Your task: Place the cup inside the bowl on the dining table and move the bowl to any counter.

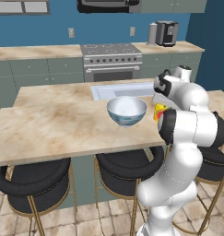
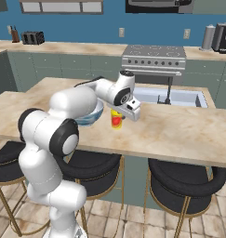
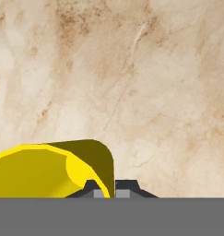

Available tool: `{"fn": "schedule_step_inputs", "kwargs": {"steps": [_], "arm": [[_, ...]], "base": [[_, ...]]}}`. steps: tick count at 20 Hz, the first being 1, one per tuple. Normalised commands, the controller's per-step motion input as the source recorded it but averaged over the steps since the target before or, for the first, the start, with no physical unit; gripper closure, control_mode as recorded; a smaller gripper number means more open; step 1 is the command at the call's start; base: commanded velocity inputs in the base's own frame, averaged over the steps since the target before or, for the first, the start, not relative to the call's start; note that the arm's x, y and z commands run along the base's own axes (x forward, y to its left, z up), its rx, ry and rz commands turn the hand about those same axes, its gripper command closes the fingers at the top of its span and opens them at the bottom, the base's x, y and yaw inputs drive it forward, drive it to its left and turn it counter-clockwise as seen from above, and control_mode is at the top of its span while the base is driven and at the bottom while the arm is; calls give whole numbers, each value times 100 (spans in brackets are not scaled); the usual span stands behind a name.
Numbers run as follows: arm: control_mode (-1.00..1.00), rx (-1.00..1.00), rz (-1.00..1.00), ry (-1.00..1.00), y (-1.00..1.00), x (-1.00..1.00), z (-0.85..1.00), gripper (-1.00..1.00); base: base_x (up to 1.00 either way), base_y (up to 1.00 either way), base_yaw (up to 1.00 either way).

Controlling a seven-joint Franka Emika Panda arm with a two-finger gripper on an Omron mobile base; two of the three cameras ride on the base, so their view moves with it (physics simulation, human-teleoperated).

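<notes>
The small yellow cup (image 2: 116, 120) with a red-orange patch stands on the dining table (image 2: 179, 135), right of the bowl (image 2: 92, 117). My gripper (image 2: 120, 113) comes down onto it from above. In the hand view the fingertips (image 3: 97, 190) sit close together with the cup's (image 3: 35, 170) rim wall pinched between them, so the gripper is shut on the cup. From the left base view the bowl (image 1: 126, 110), white inside and pale blue outside, sits well back from the table's (image 1: 53, 129) front edge, and the cup (image 1: 158, 112) peeks out behind my arm.
Black gold-legged stools (image 1: 37, 182) stand under the table's near edge. Behind the table lies a sink (image 2: 175, 97) with a faucet. The counter (image 1: 39, 51) with grey-green cabinets runs along the back wall, with a stove (image 1: 112, 60) in the middle and a coffee machine (image 1: 166, 33).
</notes>
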Motion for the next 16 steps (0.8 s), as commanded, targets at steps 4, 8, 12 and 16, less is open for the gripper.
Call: {"fn": "schedule_step_inputs", "kwargs": {"steps": [4, 8, 12, 16], "arm": [[-100, 0, 0, 0, 0, 0, 30, 100], [-100, 0, 0, 0, 0, 0, 28, 100], [-100, 0, 0, 0, 0, 0, 31, 100], [-100, 0, 0, -1, 0, 0, 31, 100]], "base": [[0, 0, 0], [0, 0, 0], [0, 0, 0], [0, 0, 0]]}}
